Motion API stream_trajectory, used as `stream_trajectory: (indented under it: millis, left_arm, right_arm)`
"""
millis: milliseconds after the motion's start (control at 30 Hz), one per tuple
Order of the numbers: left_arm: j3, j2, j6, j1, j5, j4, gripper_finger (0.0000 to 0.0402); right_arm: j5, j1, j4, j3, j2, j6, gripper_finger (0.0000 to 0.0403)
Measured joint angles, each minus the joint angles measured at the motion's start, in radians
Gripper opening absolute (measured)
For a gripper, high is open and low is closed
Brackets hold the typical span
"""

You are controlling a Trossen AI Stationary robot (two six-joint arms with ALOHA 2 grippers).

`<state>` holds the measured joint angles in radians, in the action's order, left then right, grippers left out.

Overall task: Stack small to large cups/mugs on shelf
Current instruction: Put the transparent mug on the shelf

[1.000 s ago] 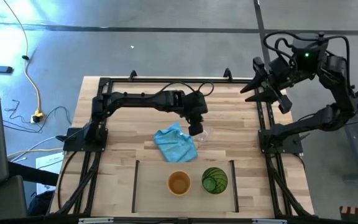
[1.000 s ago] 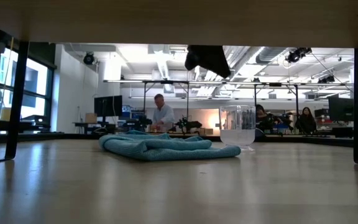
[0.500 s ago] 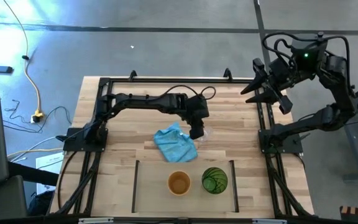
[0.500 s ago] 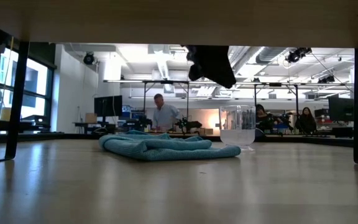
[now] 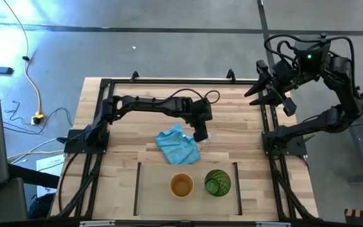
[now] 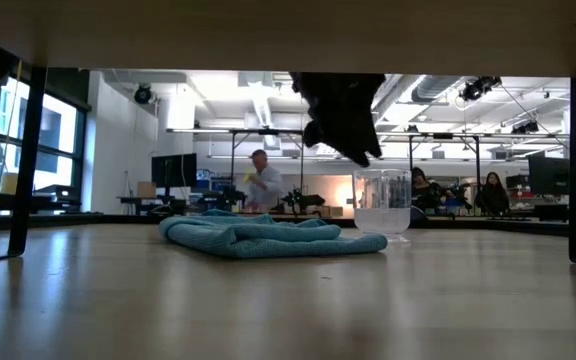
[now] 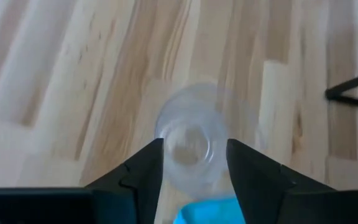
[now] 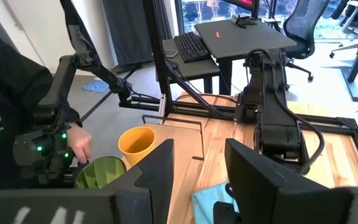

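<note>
Partial green lettering on a person's dark sleeve (image 8: 5, 93), cut off at the frame edge; no complete text legible.

You had a clear, glossy glass (image 7: 188, 144), a soft blue cloth (image 5: 178, 145), and a matt pale wooden worktop (image 5: 137, 139).

I am reaching the left arm across the table's middle, its left gripper (image 5: 201, 133) pointing down with the fingers (image 7: 143, 169) partly open. I am holding the right arm folded beyond the table's far right corner, right gripper (image 5: 271, 94) parted.
</note>
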<state>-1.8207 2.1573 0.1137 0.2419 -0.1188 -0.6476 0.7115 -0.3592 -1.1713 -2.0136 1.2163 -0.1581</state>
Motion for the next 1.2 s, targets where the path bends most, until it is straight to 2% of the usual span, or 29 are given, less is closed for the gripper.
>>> stream_trajectory:
  millis: [267, 533, 1200]
  left_arm:
    - [-0.002, 0.031, 0.023, 0.0, 0.005, 0.03, 0.0142]
    - [-0.001, 0.044, 0.026, 0.001, 0.013, 0.033, 0.0138]
    - [-0.002, 0.043, 0.103, -0.01, 0.206, 0.076, 0.0138]
  right_arm:
    - [-0.001, 0.0, -0.014, 0.0, 0.0, -0.007, 0.0135]
    - [-0.001, 0.0, -0.019, 0.0, 0.0, -0.007, 0.0135]
    - [-0.001, 0.0, -0.02, 0.0, 0.0, 0.012, 0.0135]
